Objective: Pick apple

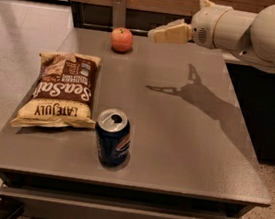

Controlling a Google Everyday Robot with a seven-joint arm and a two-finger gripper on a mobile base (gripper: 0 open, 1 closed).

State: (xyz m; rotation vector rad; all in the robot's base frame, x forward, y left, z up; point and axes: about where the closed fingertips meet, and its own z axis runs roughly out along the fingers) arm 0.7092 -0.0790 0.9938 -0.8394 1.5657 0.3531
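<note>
The apple (121, 39) is small, round and red-orange, and it rests on the grey table (183, 148) near the far edge. My gripper (155, 33) hangs above the far part of the table, a short way to the right of the apple and higher than it, pointing left toward it. It holds nothing and does not touch the apple. Its shadow falls on the tabletop to the right of centre.
A Sea Salt chip bag (61, 91) lies flat on the left side of the table. A blue soda can (112, 137) stands upright near the front edge. A wooden wall with a metal post (118, 9) runs behind the table.
</note>
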